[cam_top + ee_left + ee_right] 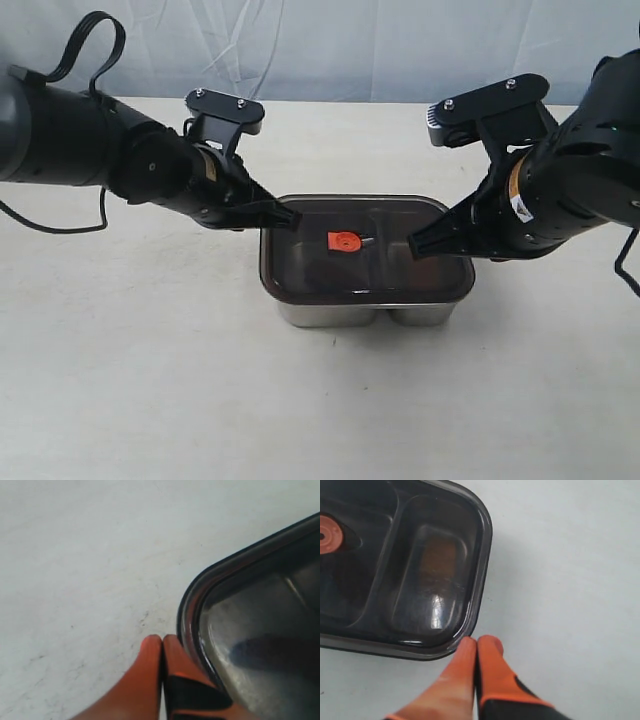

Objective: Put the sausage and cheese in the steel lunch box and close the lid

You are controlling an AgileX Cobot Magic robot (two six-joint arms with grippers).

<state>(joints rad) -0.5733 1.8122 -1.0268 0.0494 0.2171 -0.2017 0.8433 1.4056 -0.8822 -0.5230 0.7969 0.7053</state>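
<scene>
The left pincer [290, 213] and right pincer [412, 243], both closed and holding nothing, point their tips at opposite ends of the dark lid [330, 275]. The lid sits over the steel lunch box [330, 312] on the counter [150, 400]. Its orange valve tab [343, 241] faces up, and what lies beneath is too dim to identify.

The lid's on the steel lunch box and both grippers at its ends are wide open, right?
Not open: the left gripper and right gripper are shut, fingertips together, as the wrist views show. The lid is on the steel lunch box.
</scene>
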